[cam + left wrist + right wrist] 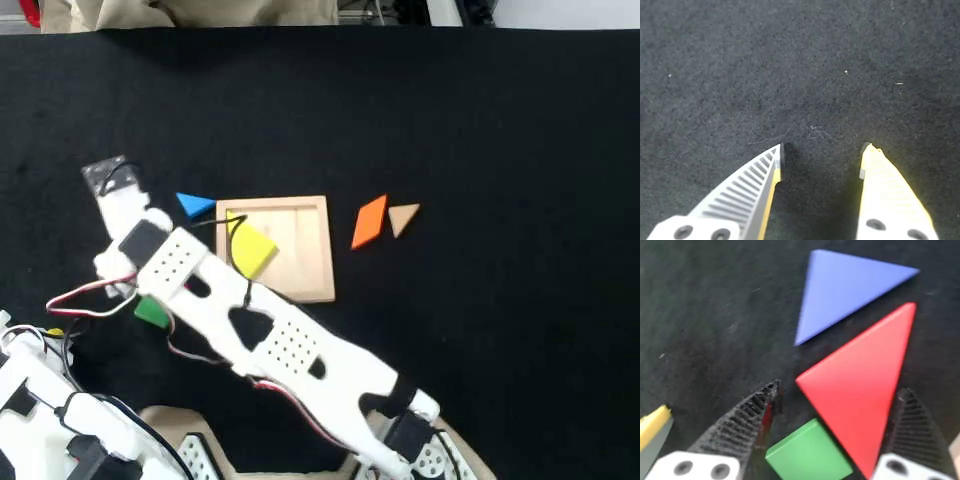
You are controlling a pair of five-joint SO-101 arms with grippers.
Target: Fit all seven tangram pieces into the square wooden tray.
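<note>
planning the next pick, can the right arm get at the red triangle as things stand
Likely yes. The right tool is open with the red triangle lying flat between its fingers, nothing on top of it. The green square close beside it may get nudged.

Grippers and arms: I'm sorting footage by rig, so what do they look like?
The left arm and right arm are white; the right has perforated panels, a black cable and red-and-white wires. The left gripper has one grey ribbed, yellow-edged finger and one yellow; the right gripper, black ribbed fingers.
</note>
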